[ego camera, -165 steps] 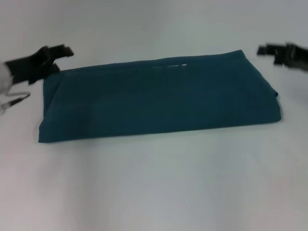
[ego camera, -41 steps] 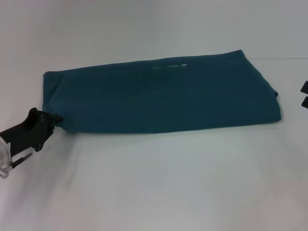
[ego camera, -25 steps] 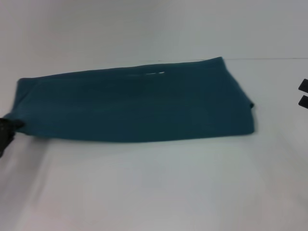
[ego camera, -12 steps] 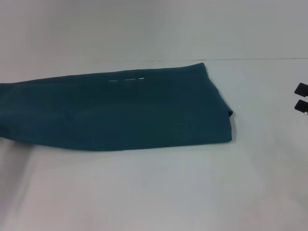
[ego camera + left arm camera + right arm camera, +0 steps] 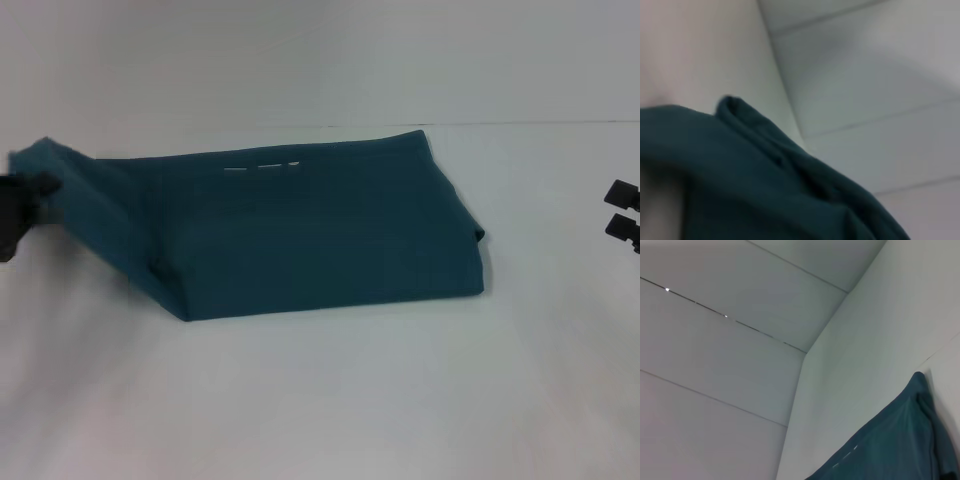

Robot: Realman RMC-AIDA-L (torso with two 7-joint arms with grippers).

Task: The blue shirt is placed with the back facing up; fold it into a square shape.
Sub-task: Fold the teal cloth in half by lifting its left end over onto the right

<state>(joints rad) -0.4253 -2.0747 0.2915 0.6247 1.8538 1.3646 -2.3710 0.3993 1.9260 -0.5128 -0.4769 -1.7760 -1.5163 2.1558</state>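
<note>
The worktop carries the blue shirt, already folded into a long band whose long axis runs from nine o'clock to three o'clock across the head view. Its nine o'clock end is raised off the surface and pinched shut in the left claw, so the rest of the band lies toward three o'clock from it, the likely direction of the next fold. The right claw hangs well apart at three o'clock, off the cloth, its prongs apart and empty.
</note>
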